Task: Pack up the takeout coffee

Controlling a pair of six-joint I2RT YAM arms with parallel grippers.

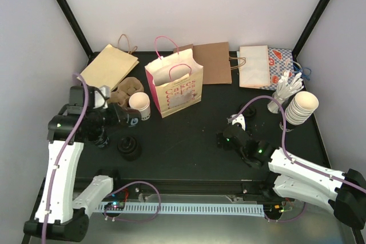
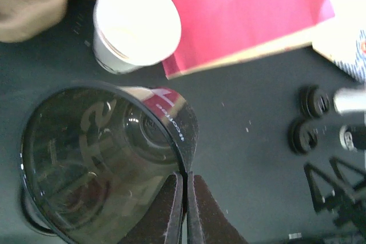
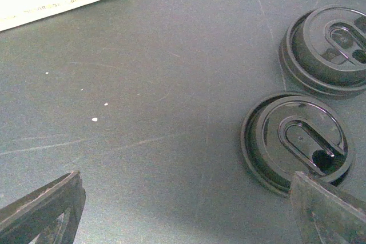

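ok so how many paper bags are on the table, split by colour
brown paper bags: 2
cream bag with pink sides: 1
plain white bag: 1
red and blue printed bag: 1
total: 5

In the left wrist view the pink bag [image 2: 251, 15] is cut off by the top edge, and the white paper cup [image 2: 136, 24] just left of it is blurred, so the print on its side cannot be read. Below the bag a dark see-through cup [image 2: 103, 164], pinched at its rim by the left hand [image 2: 186, 198], is blurred and cropped by the bottom edge. In the right wrist view only the fingers [image 3: 40, 210] of the right hand [image 3: 186, 190] are seen, cut off at the lower corners, and the upper lid [image 3: 329, 47] is clipped by the right edge.
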